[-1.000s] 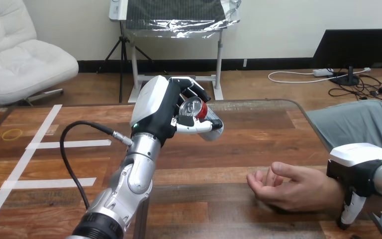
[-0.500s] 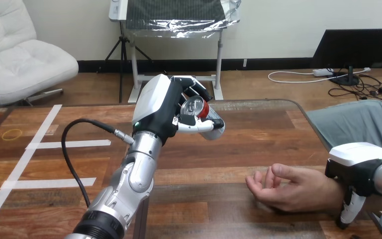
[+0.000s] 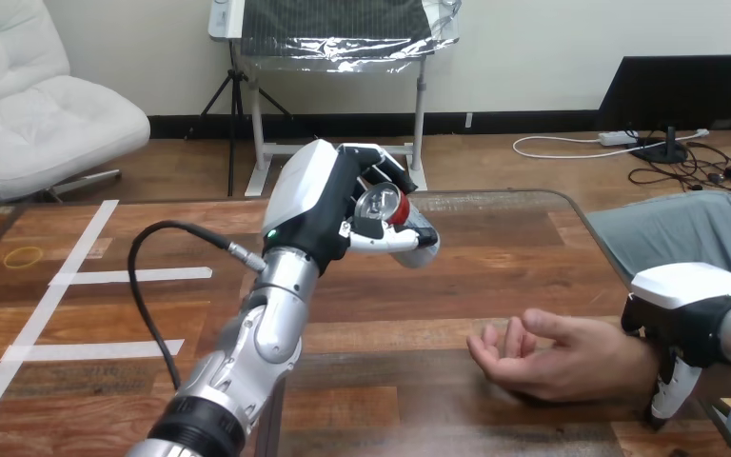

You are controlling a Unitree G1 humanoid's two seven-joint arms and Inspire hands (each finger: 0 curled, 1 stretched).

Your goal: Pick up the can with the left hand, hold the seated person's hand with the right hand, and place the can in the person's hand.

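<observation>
Wooden table point(image 3: 457, 286): tape lines point(image 3: 86, 277), yellow band point(image 3: 24, 255), person's hand point(image 3: 552, 357).

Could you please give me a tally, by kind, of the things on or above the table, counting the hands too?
can: 1
robot hands: 2, the left robot hand and the right robot hand
person's hand: 1
yellow rubber band: 1
Total: 5

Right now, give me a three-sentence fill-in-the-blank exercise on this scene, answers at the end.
The can in the left hand is coloured silver and ____.
The person's hand, near the table's right edge, has its palm turned ____.
The right hand is clasped on the person's ____.
Missing words: red; up; wrist.
</observation>
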